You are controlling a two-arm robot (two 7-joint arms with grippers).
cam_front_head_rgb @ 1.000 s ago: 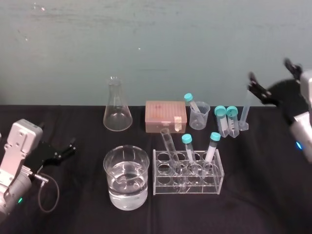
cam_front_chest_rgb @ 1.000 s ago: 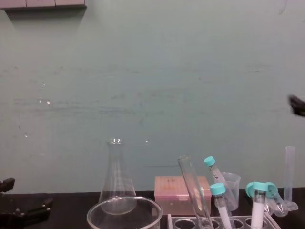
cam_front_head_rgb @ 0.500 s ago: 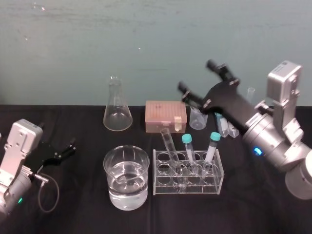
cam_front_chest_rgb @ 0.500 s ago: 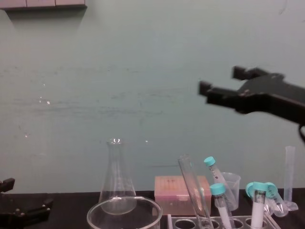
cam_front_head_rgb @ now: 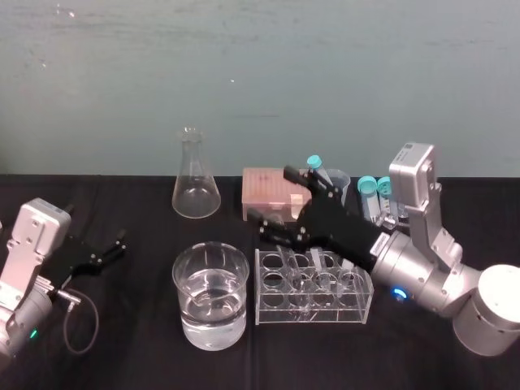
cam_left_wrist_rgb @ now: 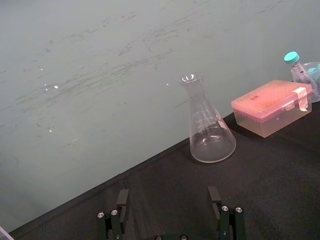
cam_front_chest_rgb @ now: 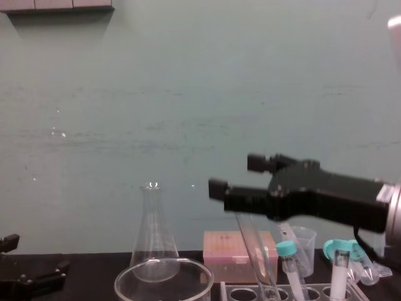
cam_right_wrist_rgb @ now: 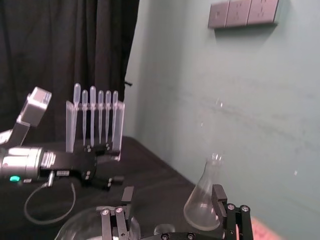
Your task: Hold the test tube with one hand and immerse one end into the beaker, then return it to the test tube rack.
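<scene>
Nearest me, the beaker (cam_front_head_rgb: 210,294) of clear liquid sits just beside the test tube rack (cam_front_head_rgb: 313,286), where the test tube (cam_front_chest_rgb: 254,251) leans ungrasped, so I judge the lift, dip and return are all left to do. The right pincer (cam_front_head_rgb: 274,193) hovers spread over the tube's top. The chest view shows that top just beneath the fingers, while the head view hides it behind them; the left pincer (cam_front_head_rgb: 114,248) lies released on the worktop (cam_front_head_rgb: 138,357) at the left.
</scene>
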